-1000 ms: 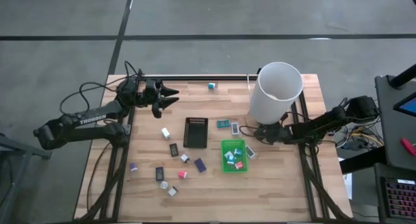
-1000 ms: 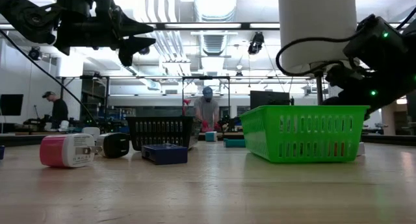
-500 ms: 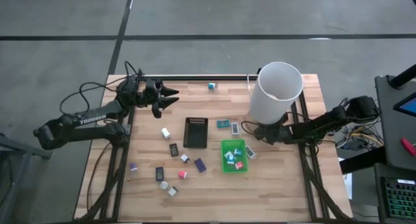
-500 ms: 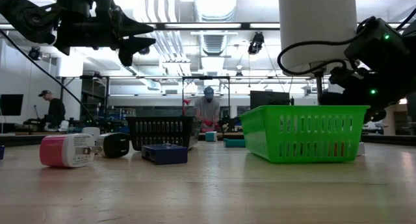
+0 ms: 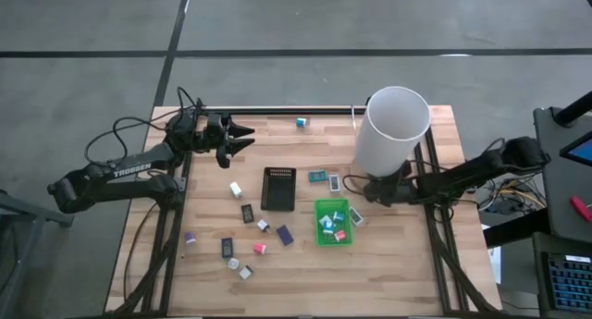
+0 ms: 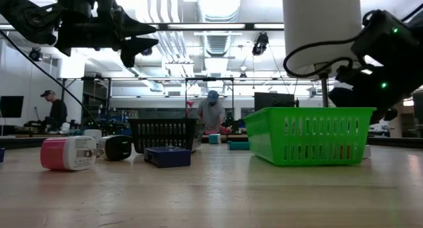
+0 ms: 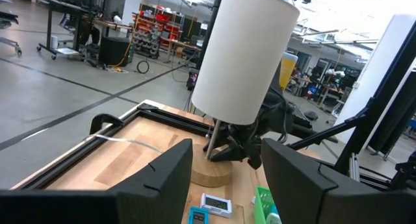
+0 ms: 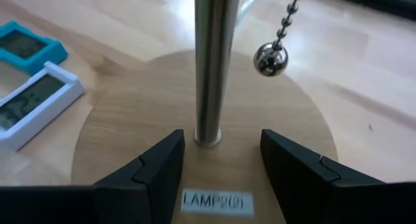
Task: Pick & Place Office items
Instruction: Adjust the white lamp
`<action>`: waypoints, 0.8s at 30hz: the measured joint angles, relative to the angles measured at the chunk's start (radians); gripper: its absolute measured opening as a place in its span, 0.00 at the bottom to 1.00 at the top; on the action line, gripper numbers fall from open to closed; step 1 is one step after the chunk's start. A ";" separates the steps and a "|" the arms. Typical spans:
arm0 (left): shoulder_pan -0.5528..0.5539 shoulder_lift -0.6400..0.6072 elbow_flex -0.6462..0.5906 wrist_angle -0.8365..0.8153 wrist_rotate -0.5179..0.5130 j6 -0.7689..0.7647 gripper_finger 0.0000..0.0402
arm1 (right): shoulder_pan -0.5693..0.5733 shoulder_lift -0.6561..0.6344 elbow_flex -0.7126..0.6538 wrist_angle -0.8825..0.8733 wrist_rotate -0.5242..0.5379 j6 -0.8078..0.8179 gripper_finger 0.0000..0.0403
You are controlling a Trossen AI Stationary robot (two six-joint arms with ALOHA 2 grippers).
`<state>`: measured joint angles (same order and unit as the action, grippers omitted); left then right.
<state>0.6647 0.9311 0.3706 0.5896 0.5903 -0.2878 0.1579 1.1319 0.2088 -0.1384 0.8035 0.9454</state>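
Observation:
Small office items lie scattered on the wooden table: a white block (image 5: 236, 189), a black packet (image 5: 247, 213), a dark blue piece (image 5: 284, 234), a pink-red block (image 5: 260, 248) and others. Several lie in the green tray (image 5: 321, 208). The black ribbed tray (image 5: 277, 189) stands mid-table. My left gripper (image 5: 248, 137) is open and empty, raised over the far left. My right gripper (image 8: 218, 165) is open, low at the foot of a lamp, one finger on either side of its metal pole (image 8: 211, 68); whether it touches the wooden base (image 8: 130, 133), I cannot tell.
A lamp with a tall white shade (image 5: 393, 129) stands at the far right; its ball chain (image 8: 271, 58) hangs beside the pole. A teal clock (image 8: 23, 45) and a white clock (image 8: 32, 100) lie next to the base. A teal piece (image 5: 302, 122) lies near the far edge. People stand in the room behind.
My right arm has stretched out a little and its gripper has dipped slightly at the lamp's foot. The items and trays have stayed where they were.

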 joint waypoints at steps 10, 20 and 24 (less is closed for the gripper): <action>0.000 0.000 0.000 0.000 0.000 0.000 0.47 | 0.017 -0.042 0.033 -0.149 -0.059 0.079 0.50; 0.001 0.000 0.000 0.000 0.000 0.000 0.47 | 0.039 -0.017 0.022 -0.142 -0.016 0.086 0.50; 0.001 0.000 0.000 0.000 0.000 0.000 0.47 | 0.070 0.019 0.003 -0.113 0.033 0.134 0.50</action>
<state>0.6655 0.9310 0.3706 0.5896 0.5900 -0.2878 0.2279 1.1513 0.2118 -0.2517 0.8360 1.0798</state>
